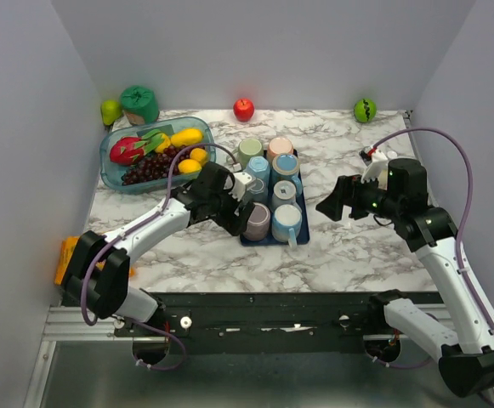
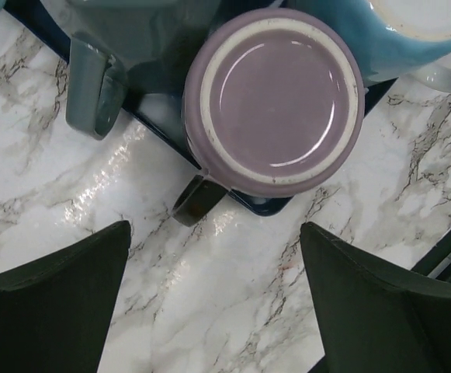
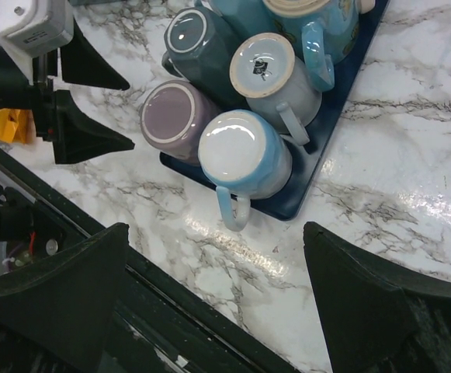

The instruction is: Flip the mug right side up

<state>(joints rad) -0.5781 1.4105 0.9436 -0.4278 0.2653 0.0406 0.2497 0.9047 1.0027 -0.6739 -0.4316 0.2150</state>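
The purple mug stands upside down on the near-left corner of the navy tray. It lies at 12 o'clock from the left gripper, just beyond its wide-spread jaws and not between them. The right gripper is spread too, holding nothing.

Eight mugs stand on one tray; one fruit bowl sits far left; four loose fruits line the far edge.

Top cam overhead, far; wrist cams close, both see purple mug.
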